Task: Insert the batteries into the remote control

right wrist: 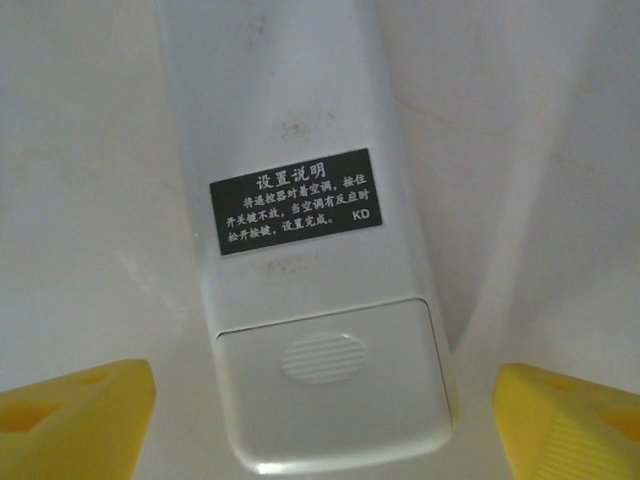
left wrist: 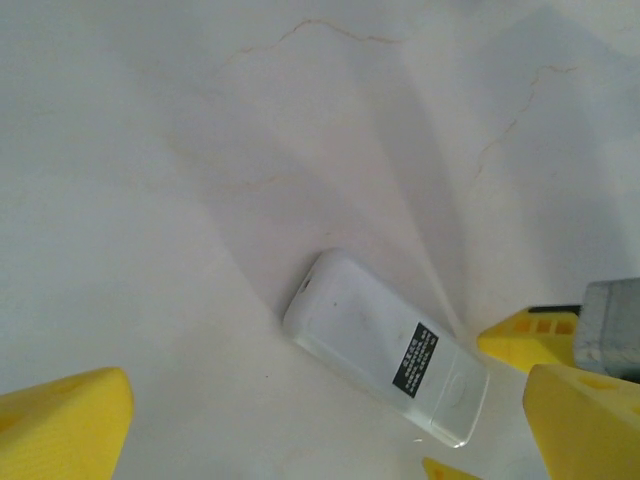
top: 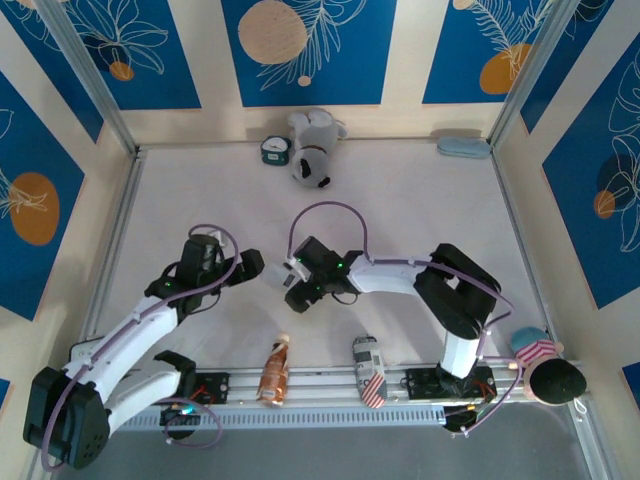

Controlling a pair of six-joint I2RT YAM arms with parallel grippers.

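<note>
Yellow fingers [right wrist: 80, 420] of my right gripper [right wrist: 322, 425] sit in the lower corners of its wrist view, spread wide and grasping nothing. Between them, touching neither, lies the remote control [right wrist: 310, 250], back side up on the white table [right wrist: 80, 150]. Its black label [right wrist: 297, 200] is at mid-frame and its closed battery cover [right wrist: 330, 370] is toward the bottom edge. Seen from my left wrist, my left gripper [left wrist: 320, 430] is likewise spread and empty. There the remote control lies angled at lower centre-right, its cover end just beside the lower-right finger [left wrist: 590, 420] and well apart from the other.
</note>
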